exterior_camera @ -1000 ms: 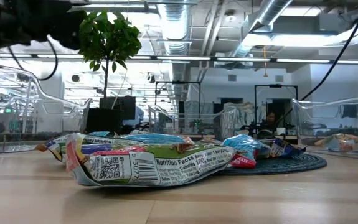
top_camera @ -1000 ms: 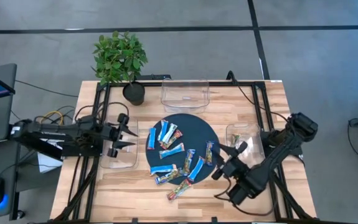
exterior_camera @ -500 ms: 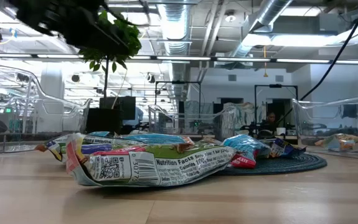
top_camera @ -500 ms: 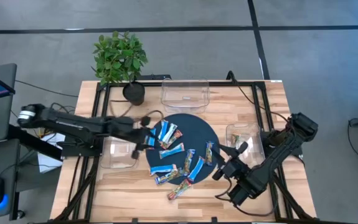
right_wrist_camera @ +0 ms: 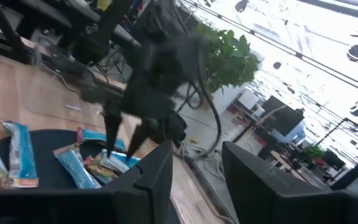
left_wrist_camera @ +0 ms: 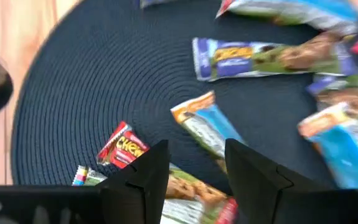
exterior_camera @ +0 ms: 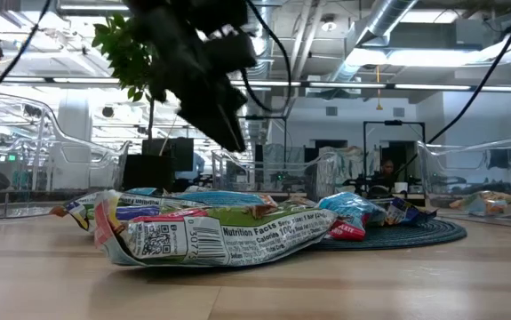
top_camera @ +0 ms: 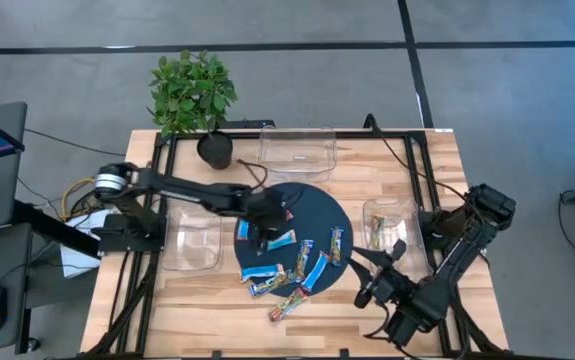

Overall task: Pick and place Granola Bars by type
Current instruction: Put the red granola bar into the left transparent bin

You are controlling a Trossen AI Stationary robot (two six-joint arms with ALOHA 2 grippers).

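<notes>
granola bars [top_camera: 285, 262] lie scattered on a dark round mat [top_camera: 322, 208] mid-table in the high view, a few spilling onto the wood in front. the left gripper [top_camera: 264, 226] reaches over the mat's left part, above the bars. the right gripper [top_camera: 379, 283] waits off the mat's right edge, beside a clear bin [top_camera: 379, 209].

low view: left gripper [exterior_camera: 228, 133] hangs clear of the packets [exterior_camera: 211, 233].

left wrist view: fingers [left_wrist_camera: 147, 171] parted, nothing between them, bars [left_wrist_camera: 263, 56] beneath.

right wrist view: fingers [right_wrist_camera: 157, 168] spread apart, empty.
</notes>
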